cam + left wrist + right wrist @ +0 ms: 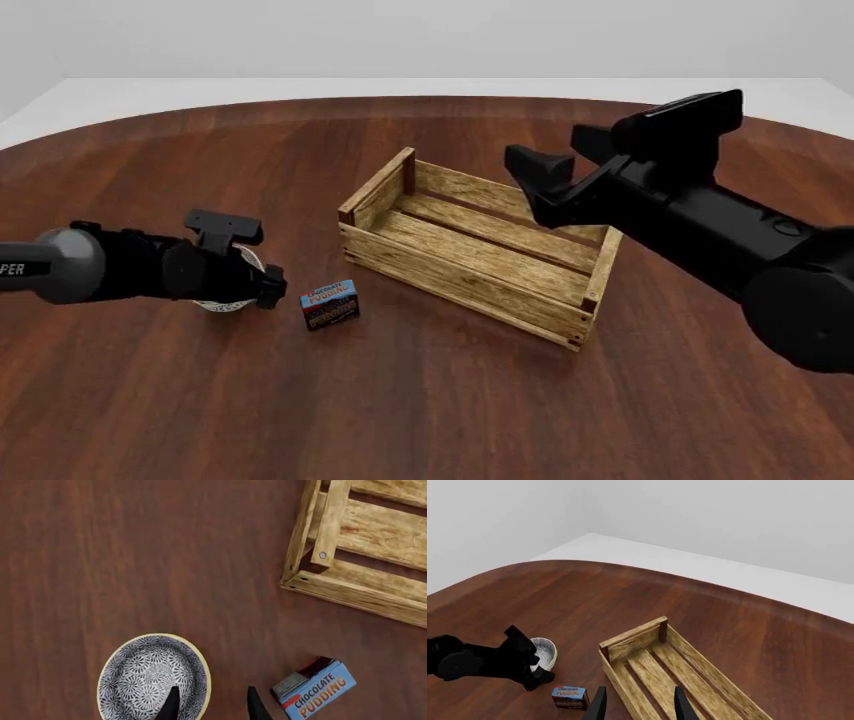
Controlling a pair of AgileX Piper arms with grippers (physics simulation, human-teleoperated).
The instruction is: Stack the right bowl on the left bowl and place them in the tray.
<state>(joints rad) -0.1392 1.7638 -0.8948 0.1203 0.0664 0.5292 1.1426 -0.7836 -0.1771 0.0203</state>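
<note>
A blue-and-white patterned bowl [150, 675] with a pale yellow rim sits on the table, left of the tray [461, 290]. From here I cannot tell whether it is one bowl or two nested. My left gripper [213, 706] hangs open just above it, one finger over the inside and the other outside the rim. In the front view the left gripper [264, 280] covers most of the bowl [218, 304]. My right gripper [531, 185] is open and holds nothing, high over the tray's back right part. From the right wrist, the bowl [546, 652] and the tray [634, 635] both show.
A small blue-and-red chocolate pudding box [331, 304] lies between the bowl and the tray, also seen as the box [313, 689] close to my left fingers. The tray is a wooden slat crate [360, 592], with no objects seen inside it. The table is dark wood.
</note>
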